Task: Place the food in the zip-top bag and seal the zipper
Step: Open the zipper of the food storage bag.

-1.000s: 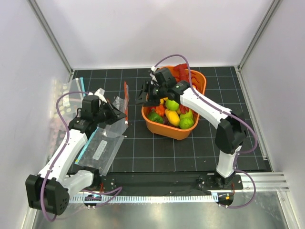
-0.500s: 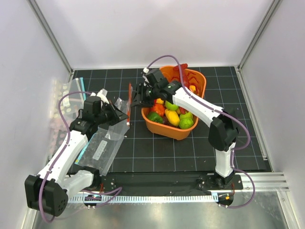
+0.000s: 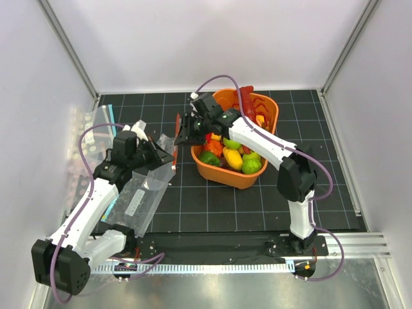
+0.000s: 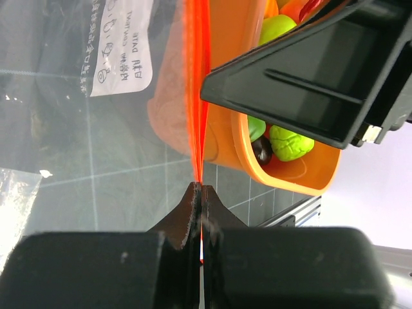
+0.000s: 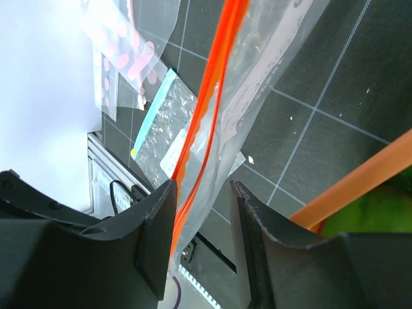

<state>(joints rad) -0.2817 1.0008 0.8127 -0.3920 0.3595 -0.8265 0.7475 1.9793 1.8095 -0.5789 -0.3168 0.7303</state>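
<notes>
At 9 o'clock from the orange plastic basket (image 3: 233, 179), your left gripper (image 4: 201, 188) clamps the clear crinkly bag's (image 3: 153, 174) red-orange zipper (image 5: 215, 84), right gripper's (image 5: 201, 196) spread around it; toy food's (image 3: 233, 143) unbagged.

the left gripper (image 4: 200, 193) has its jaws pressed together on the lower end of the red-orange zipper (image 4: 196, 84), which runs straight up. the clear zip-top bag (image 4: 96, 135) spreads to the left. at the right, a black housing (image 4: 328, 71) hangs over an orange basket (image 4: 286, 177) with green toy produce (image 4: 291, 141).
</notes>
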